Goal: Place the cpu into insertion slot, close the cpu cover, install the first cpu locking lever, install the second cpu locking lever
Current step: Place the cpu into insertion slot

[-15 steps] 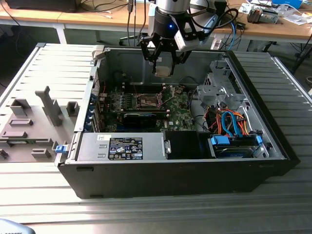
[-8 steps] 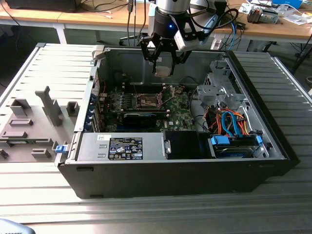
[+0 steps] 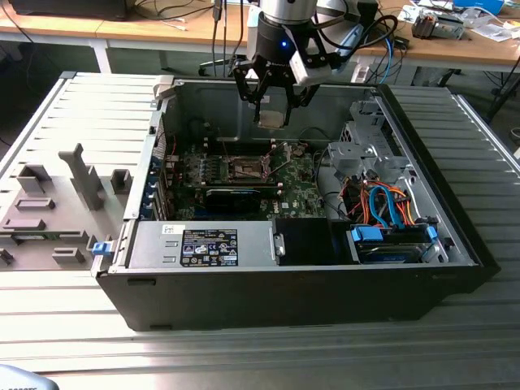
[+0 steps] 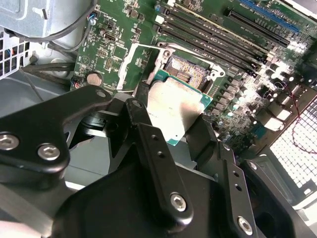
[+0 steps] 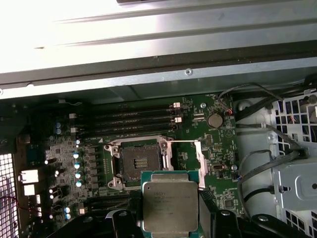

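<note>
My gripper [image 3: 271, 110] hangs over the open computer case, shut on the cpu [image 3: 270, 119], a pale silver square plate held flat by two opposite edges. In both wrist views the cpu [image 4: 176, 106] [image 5: 170, 206] sits between the black fingers [image 4: 143, 116], well above the board. The insertion slot [image 5: 140, 162] [image 4: 188, 74] [image 3: 246, 169] lies bare on the green motherboard, its dark centre showing; the cpu is off to one side of it and apart from it. The cpu cover [image 5: 200, 168] [image 4: 128, 67] is swung open beside the slot.
Memory slots [image 5: 133, 119] run alongside the socket. A long black card [image 3: 231, 195] and the grey labelled box [image 3: 207, 244] lie nearer the case front. A drive cage with blue and orange cables [image 3: 382, 203] fills the exterior view's right. A grey fixture [image 3: 57, 203] stands outside the case.
</note>
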Controlling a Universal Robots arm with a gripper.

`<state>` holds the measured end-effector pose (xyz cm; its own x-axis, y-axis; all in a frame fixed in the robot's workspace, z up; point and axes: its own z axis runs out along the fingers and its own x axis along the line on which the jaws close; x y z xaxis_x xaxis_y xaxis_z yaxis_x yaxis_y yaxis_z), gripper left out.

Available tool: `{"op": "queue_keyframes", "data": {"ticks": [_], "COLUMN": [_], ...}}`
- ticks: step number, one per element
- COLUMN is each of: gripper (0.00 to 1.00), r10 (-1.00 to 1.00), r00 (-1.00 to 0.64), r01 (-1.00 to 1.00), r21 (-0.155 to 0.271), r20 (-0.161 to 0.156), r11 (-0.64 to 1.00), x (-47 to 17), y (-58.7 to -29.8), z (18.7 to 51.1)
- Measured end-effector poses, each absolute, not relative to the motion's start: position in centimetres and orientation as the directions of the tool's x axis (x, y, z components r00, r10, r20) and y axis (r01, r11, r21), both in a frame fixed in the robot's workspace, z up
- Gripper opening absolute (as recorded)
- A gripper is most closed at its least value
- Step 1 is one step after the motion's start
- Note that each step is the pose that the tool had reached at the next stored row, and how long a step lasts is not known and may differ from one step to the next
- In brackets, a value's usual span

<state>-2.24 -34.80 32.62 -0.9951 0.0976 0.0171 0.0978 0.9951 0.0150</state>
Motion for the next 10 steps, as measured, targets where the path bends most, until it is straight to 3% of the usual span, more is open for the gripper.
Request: {"op": "queue_keyframes", "data": {"ticks": [10], "gripper": [0.55], "r10": [0.108], "r00": [-0.994], "r01": [0.108], "r21": [0.014], "r20": [0.017], "r11": [0.994], "x": [-2.25], "y": [-34.80], "z": [32.53]}}
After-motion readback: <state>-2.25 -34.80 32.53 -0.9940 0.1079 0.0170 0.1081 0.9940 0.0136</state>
